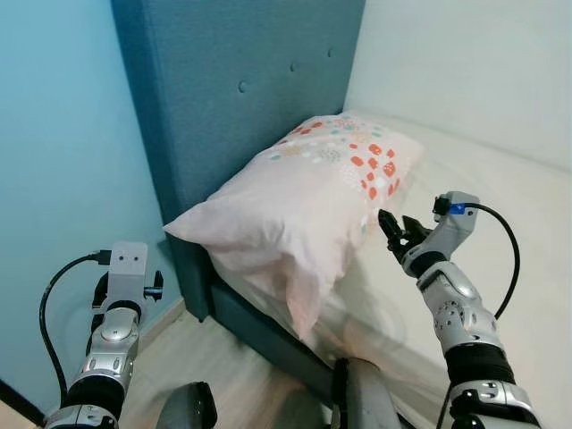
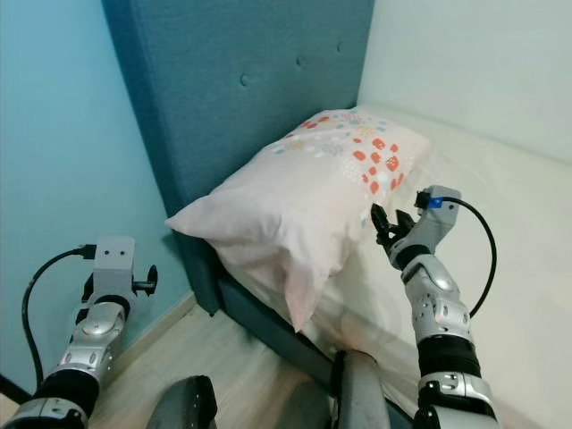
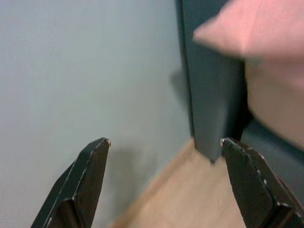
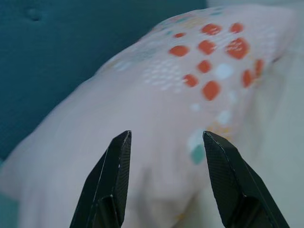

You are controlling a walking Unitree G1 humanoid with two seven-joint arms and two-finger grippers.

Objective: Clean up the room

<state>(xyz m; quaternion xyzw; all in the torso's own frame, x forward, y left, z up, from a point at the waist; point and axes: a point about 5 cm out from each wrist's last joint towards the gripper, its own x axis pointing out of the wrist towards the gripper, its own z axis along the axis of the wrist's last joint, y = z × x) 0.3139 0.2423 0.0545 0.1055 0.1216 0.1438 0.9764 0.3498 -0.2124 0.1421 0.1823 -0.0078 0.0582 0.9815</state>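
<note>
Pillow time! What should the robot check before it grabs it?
1. Right pincer open: ok, fingers apart in its wrist view.
2. Right pincer aimed at the pillow: ok, the pillow sits just ahead of the fingers.
3. Touching the pillow yet: not ok, a small gap remains.
4. Pillow resting fully on the bed: not ok, one corner hangs over the edge by the headboard.
5. Left pincer out of the way: ok, open, low near the wall.
6. Pillow weight: cannot tell.

arms: silver, jointed | cables: black loops | right claw [image 1: 398,229]: black fingers, blue wrist mark
</note>
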